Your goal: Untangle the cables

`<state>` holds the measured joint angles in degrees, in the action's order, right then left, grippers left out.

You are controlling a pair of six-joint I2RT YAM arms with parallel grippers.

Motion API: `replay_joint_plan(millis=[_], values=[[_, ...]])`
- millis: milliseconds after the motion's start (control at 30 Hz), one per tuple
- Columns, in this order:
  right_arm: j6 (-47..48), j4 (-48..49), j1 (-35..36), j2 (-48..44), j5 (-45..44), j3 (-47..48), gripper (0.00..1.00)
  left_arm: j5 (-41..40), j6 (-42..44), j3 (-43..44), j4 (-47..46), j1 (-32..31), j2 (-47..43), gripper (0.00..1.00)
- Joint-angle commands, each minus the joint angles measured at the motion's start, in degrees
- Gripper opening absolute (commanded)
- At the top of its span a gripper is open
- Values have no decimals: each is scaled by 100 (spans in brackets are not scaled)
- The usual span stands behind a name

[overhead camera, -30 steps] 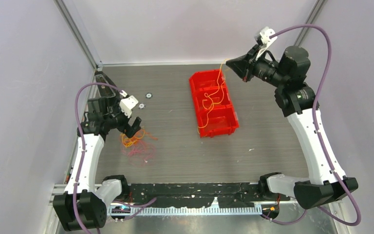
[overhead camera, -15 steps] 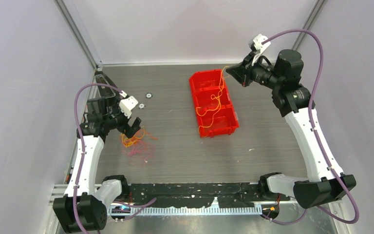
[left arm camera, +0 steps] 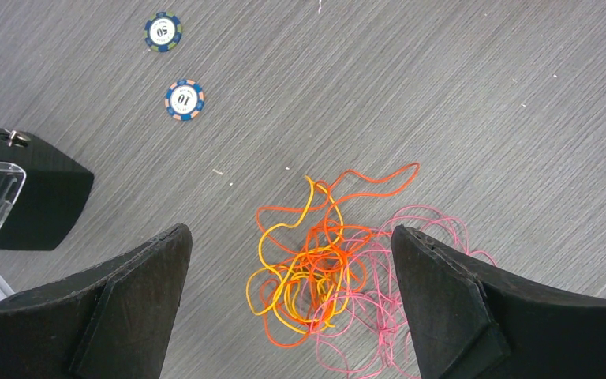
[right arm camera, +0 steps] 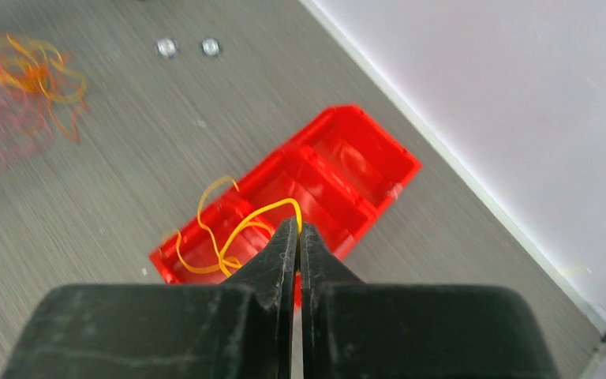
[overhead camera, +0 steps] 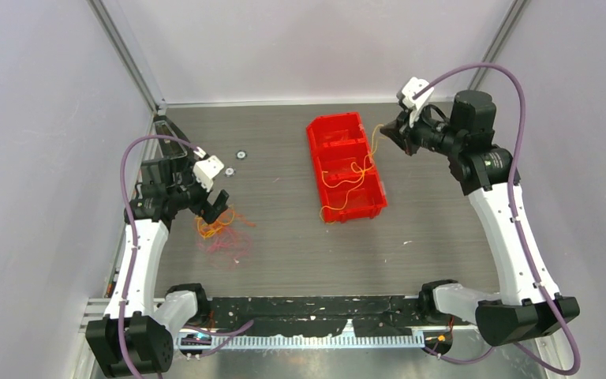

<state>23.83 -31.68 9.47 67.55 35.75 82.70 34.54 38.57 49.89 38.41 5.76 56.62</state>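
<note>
A tangle of thin orange, yellow and pink cables point(left arm camera: 327, 272) lies on the table at the left point(overhead camera: 222, 230). My left gripper point(left arm camera: 292, 237) hangs open well above it, one finger on each side, touching nothing. My right gripper point(right arm camera: 298, 225) is shut on one yellow-orange cable point(right arm camera: 233, 233). That cable trails from the fingertips down into the red bin point(overhead camera: 346, 167). In the top view the right gripper point(overhead camera: 387, 133) sits just off the bin's far right edge, with the cable point(overhead camera: 347, 175) looped in the middle and near compartments.
The red bin point(right arm camera: 363, 170) has three compartments. Two poker chips point(left arm camera: 173, 63) lie beyond the tangle, also seen in the top view point(overhead camera: 237, 160). A black block with a clear box point(left arm camera: 16, 193) sits at the far left. Grey walls enclose the table.
My right gripper has come down and moved right with the yellow-orange cable, and more of the cable now lies in the bin. My left arm has not moved.
</note>
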Motion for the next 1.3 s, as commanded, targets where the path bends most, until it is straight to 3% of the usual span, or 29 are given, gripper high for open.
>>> replay_joint_plan(millis=[0, 233, 600, 1000, 1033, 1133, 1267], values=[[1408, -699, -166, -194, -57, -315, 6, 100, 66, 60, -91, -5, -62, 99], [1092, -544, 5, 105, 252, -778, 5, 71, 8, 87, -80, -2, -4, 100], [350, 601, 971, 1112, -38, -1506, 6, 128, -103, 66, -29, -5, -69, 100], [1405, 1168, 1039, 2133, -1137, -2200, 5, 237, -204, 109, 57, -5, -156, 100], [1418, 1088, 1048, 2186, -1267, -2176, 8, 237, -207, 109, 64, -5, -144, 100], [1285, 593, 1043, 2185, -1346, -1749, 41, 215, -198, 109, 78, -5, -152, 100], [1105, -104, 1047, 1800, -1017, -1244, 58, 219, -204, 80, 89, -9, -202, 100]])
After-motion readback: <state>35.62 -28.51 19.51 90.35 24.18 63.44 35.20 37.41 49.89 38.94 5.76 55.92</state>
